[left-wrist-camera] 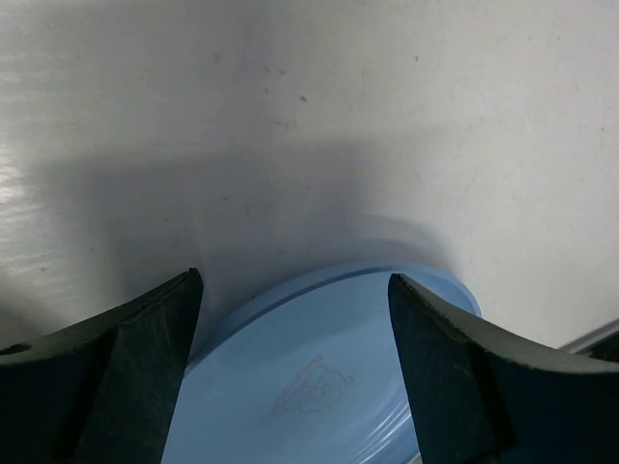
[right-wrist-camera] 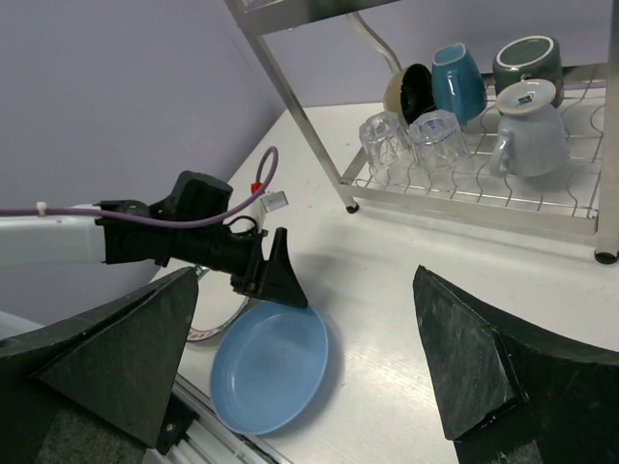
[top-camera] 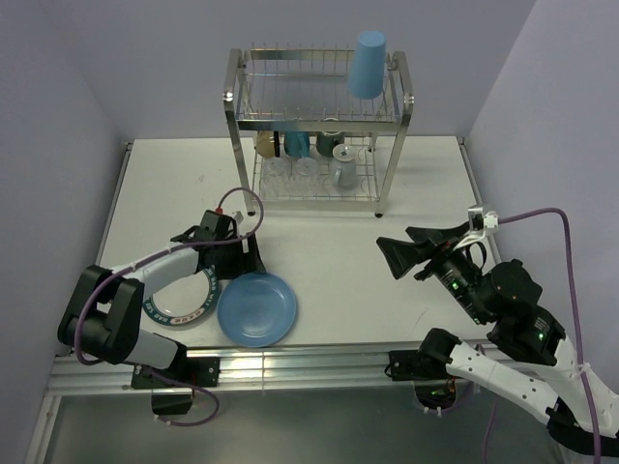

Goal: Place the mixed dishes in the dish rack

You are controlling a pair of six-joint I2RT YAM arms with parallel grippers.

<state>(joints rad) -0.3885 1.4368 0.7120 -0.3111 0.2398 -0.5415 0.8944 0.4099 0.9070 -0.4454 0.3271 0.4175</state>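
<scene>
Between the left jaws [left-wrist-camera: 295, 290], spread wide and gripping nothing: the far rim of the blue plate [left-wrist-camera: 309, 396], below the gap, with one finger off to each side and no visible contact. Lies flat on the white surface [left-wrist-camera: 309, 116], directly beneath and just ahead of the jaws. Probably glazed ceramic or hard plastic; cannot tell which from so close and dim a wrist view. Either way stiff, smooth, likely slippery, and too shallow to take anywhere but the rim. Best pinched across the rim, one finger under the lip and one inside, then tipped upright. Expect some sliding along the surface before any lift.

Just behind the jaws, partly under the arm: the white plate with dark patterned rim [top-camera: 179, 309], touching or slightly under the blue one, likely just as hard and prone to chipping. Well ahead of the jaws: the dish rack [top-camera: 235, 135], with two clear glasses [right-wrist-camera: 435, 130] among the pieces on its lower tier and a blue tumbler [top-camera: 368, 63] upturned on top. Far off to the side: the right jaws [top-camera: 397, 253], fully open, empty, hovering above the surface.
</scene>
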